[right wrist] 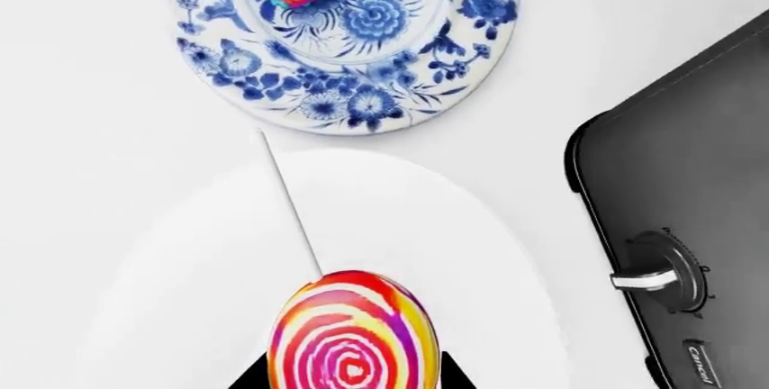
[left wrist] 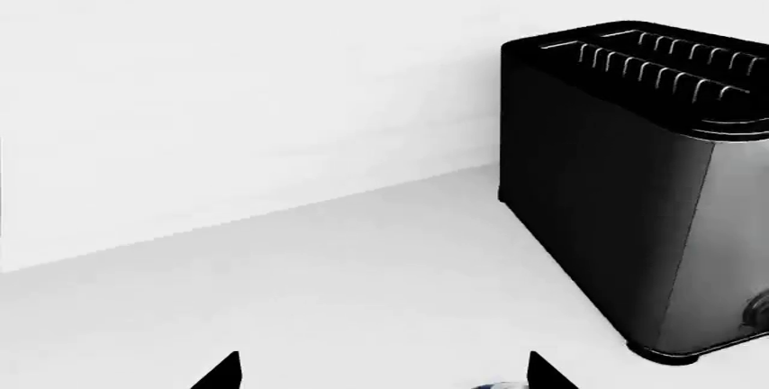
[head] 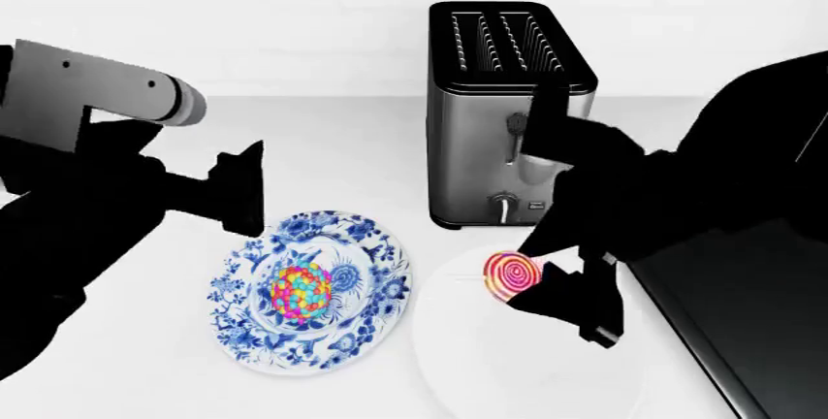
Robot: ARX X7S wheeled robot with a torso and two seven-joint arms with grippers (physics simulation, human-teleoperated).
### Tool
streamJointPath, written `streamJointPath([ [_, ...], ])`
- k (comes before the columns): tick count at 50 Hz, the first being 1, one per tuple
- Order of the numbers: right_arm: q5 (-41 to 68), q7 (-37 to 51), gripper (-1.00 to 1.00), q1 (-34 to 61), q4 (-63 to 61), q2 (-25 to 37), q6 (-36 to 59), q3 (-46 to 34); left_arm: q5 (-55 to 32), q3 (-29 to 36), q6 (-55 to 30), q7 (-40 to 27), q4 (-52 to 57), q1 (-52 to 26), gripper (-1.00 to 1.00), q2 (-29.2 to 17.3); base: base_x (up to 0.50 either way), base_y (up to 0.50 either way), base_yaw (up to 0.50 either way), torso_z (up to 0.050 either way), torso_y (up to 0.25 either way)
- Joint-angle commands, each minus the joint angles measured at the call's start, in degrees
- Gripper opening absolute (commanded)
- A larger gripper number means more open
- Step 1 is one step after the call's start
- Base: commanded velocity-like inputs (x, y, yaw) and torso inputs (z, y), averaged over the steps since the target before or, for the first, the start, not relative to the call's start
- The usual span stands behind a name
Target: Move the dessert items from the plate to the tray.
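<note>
Right gripper (head: 569, 293) is pinching the lollipop (right wrist: 348, 339) by its hard, light disc, since the thin stick (right wrist: 291, 204) would pivot. Left gripper (left wrist: 382, 380) is hanging released, empty.

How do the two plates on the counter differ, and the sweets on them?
The blue-patterned plate is floral and holds the candy-bead ball at its middle; the plain white plate has no pattern and lies beneath the swirl lollipop, which sits between the right pincer fingertips. Both plates are round and sit side by side near the toaster.
</note>
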Motion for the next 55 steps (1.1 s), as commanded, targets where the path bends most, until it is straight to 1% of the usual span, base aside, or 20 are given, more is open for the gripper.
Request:
streamJointPath([
  [1, 6.3, 1.6, -1.0, 8.2, -6.1, 5.3, 6.2, 4.8, 0.9, 11.8, -13.6, 15.5, -3.0, -12.2, 1.0, 0.8, 0.0, 0.0, 0.0, 0.0, 0.0],
  [3, 7.3, 1.9, -1.0, 9.2, -6.7, 6.0, 7.0, 5.5, -1.1, 13.9, -15.5, 15.5, -4.5, -14.3, 1.0, 1.1, 0.0, 0.0, 0.0, 0.0, 0.0],
  [4, 7.6, 2.0, -1.0, 9.6, -7.0, 6.4, 7.5, 5.6, -4.5, 15.7, -16.4, 13.7, -6.3, -15.8, 1.0, 1.0, 0.0, 0.0, 0.0, 0.0, 0.0],
  [6, 8.8, 2.2, -1.0, 10.8, -7.5, 6.8, 9.0, 6.0, -14.3, 21.8, -16.5, 7.4, -10.3, -19.7, 1.0, 0.2, 0.0, 0.0, 0.0, 0.0, 0.0],
  [8, 10.3, 2.3, -1.0, 12.2, -7.5, 6.8, 10.3, 6.8, -22.3, 27.6, -15.7, 3.2, -13.1, -23.2, 1.0, -0.7, 0.0, 0.0, 0.0, 0.0, 0.0],
  [11, 11.3, 2.4, -1.0, 13.9, -7.1, 6.8, 11.2, 7.8, -31.2, 34.4, -15.6, 1.4, -16.1, -26.9, 1.0, -1.9, 0.0, 0.0, 0.0, 0.0, 0.0],
  [13, 12.1, 2.8, -1.0, 14.5, -7.3, 7.2, 11.5, 8.4, -34.8, 37.7, -15.4, 0.7, -16.9, -28.1, 1.0, -2.5, 0.0, 0.0, 0.0, 0.0, 0.0],
  [20, 13.9, 4.0, -1.0, 15.3, -7.9, 8.6, 12.4, 9.3, -40.7, 44.2, -14.4, -1.3, -18.3, -30.8, 1.0, -3.5, 0.0, 0.0, 0.0, 0.0, 0.0],
  [29, 15.9, 6.4, -1.0, 14.4, -6.7, 9.1, 11.7, 10.4, -40.0, 44.8, -14.8, -0.1, -20.7, -31.6, 1.0, -3.5, 0.0, 0.0, 0.0, 0.0, 0.0],
  [35, 16.9, 8.1, -1.0, 13.1, -6.2, 9.1, 11.1, 10.7, -36.7, 44.4, -15.4, 1.0, -22.2, -31.0, 1.0, -2.4, 0.0, 0.0, 0.0, 0.0, 0.0],
  [44, 17.0, 8.8, -1.0, 11.6, -6.4, 9.1, 10.3, 10.3, -31.8, 42.8, -14.4, 3.0, -23.1, -28.7, 1.0, -2.2, 0.0, 0.0, 0.0, 0.0, 0.0],
  [55, 16.6, 9.5, -1.0, 10.9, -6.3, 9.1, 9.3, 10.4, -24.4, 40.1, -13.9, 8.4, -24.2, -25.5, 1.0, -0.2, 0.0, 0.0, 0.0, 0.0, 0.0],
])
